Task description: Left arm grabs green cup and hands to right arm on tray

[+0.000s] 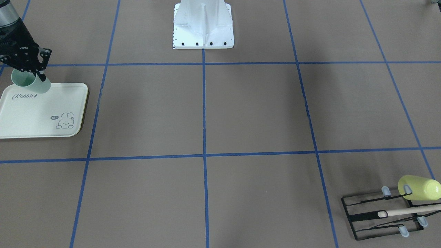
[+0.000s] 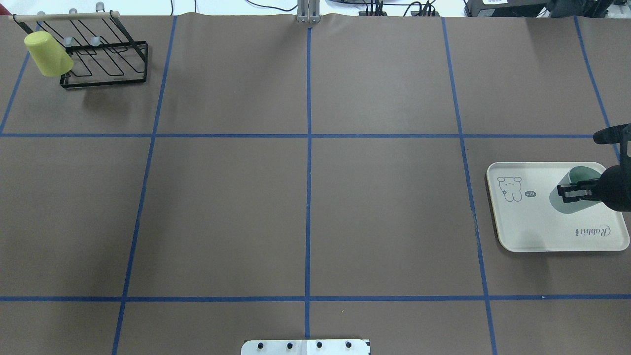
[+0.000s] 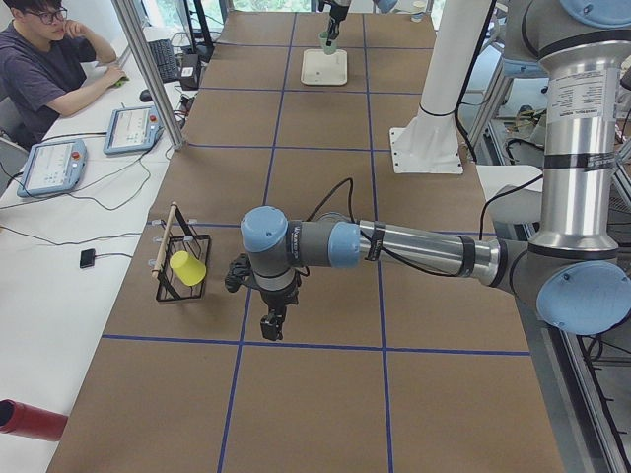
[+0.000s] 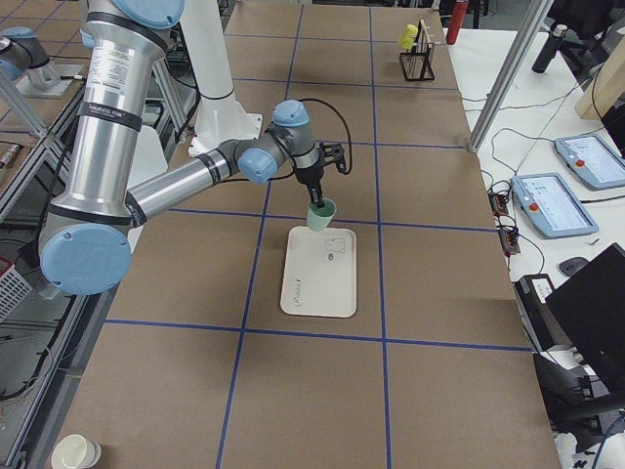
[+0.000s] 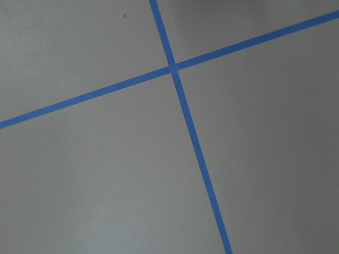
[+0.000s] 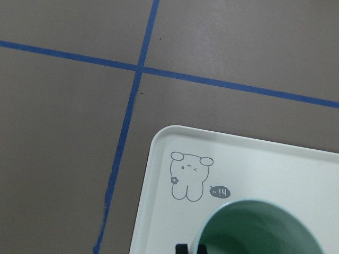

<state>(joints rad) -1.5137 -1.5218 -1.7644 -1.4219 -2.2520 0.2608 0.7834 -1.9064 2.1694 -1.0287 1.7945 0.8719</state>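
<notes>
My right gripper is shut on the rim of the green cup and holds it tilted above the middle of the tray. In the overhead view the gripper grips the cup over the tray. The right wrist view shows the cup's mouth and the tray's rabbit drawing. My left gripper shows only in the exterior left view, high over bare table near the rack. I cannot tell whether it is open or shut.
A black wire rack with a yellow-green cup on it stands at the table's far left corner. The white robot base is at the robot-side middle. An operator sits beside the table.
</notes>
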